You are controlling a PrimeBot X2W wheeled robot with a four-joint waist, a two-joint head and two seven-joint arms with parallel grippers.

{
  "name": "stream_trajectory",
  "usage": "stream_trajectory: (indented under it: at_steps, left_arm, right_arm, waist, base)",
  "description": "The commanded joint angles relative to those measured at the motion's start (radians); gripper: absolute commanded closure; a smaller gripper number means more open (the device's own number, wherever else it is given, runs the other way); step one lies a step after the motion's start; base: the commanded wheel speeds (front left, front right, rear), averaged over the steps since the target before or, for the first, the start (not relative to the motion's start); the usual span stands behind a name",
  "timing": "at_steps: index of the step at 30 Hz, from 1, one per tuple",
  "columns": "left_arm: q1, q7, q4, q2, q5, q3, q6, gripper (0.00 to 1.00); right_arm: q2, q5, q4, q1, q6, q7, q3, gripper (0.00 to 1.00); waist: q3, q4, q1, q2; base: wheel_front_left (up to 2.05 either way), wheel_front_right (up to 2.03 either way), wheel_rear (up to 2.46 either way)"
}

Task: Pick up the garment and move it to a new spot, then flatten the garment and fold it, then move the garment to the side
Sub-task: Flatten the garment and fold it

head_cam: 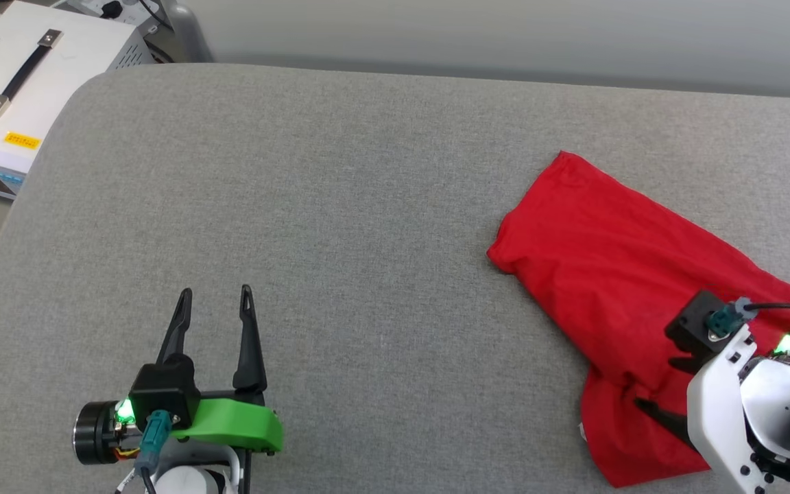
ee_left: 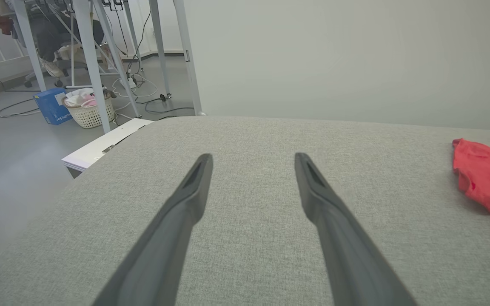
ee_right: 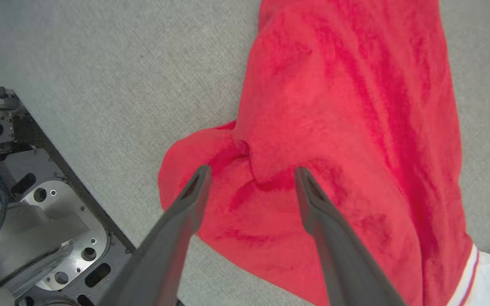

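step: seemingly first pick-up, grasp not yet made | red jersey (head_cam: 607,274): bunched, right of head view, on grey padded table (head_cam: 340,206) | right gripper (ee_right: 252,170): jaws spread over a crease, nothing pinched | left gripper (head_cam: 216,291): jaws spread, lower left, empty | next: lower, pinch crease

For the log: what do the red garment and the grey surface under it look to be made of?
The garment: soft, matte knit fabric, probably synthetic; it creases and bunches into limp folds. The grey surface: matte woven cloth cover, with a fine visible weave and a rounded corner; what lies beneath cannot be told.
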Motion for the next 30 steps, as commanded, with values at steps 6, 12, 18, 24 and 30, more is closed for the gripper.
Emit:
stream_trajectory:
  at_steps: [6,12,18,24,30]
  left_arm:
    - [-0.047,-0.006,-0.008,-0.003,-0.008,-0.005,0.011,0.00]
    - [-0.075,-0.006,-0.005,-0.003,-0.015,-0.016,0.015,0.00]
    - [-0.074,-0.006,0.005,-0.003,-0.019,-0.020,0.022,0.00]
    - [-0.056,-0.006,0.013,-0.003,-0.012,-0.004,0.021,0.00]
    - [-0.047,-0.006,0.013,-0.003,-0.005,-0.005,0.014,0.00]
  right_arm:
    - [0.045,-0.001,0.155,-0.074,0.006,-0.043,0.104,0.00]
    - [0.076,-0.022,0.334,-0.131,0.006,-0.081,0.249,0.00]
    - [0.102,0.016,0.435,-0.159,0.006,-0.151,0.356,0.00]
    - [0.117,0.068,0.417,-0.235,0.006,-0.301,0.330,1.00]
    - [0.135,0.130,0.316,-0.310,0.006,-0.386,0.273,1.00]
  waist:
    - [0.065,0.013,0.0001,0.0000]
    - [0.101,0.025,0.0001,0.0000]
    - [0.092,0.030,0.0001,0.0000]
    - [0.051,0.017,0.0001,0.0000]
    - [0.017,0.021,0.0001,0.0000]
  base:
    - [0.00,0.00,0.00]
    - [0.00,0.00,0.00]
    - [0.00,0.00,0.00]
    - [0.00,0.00,0.00]
    - [0.00,0.00,0.00]
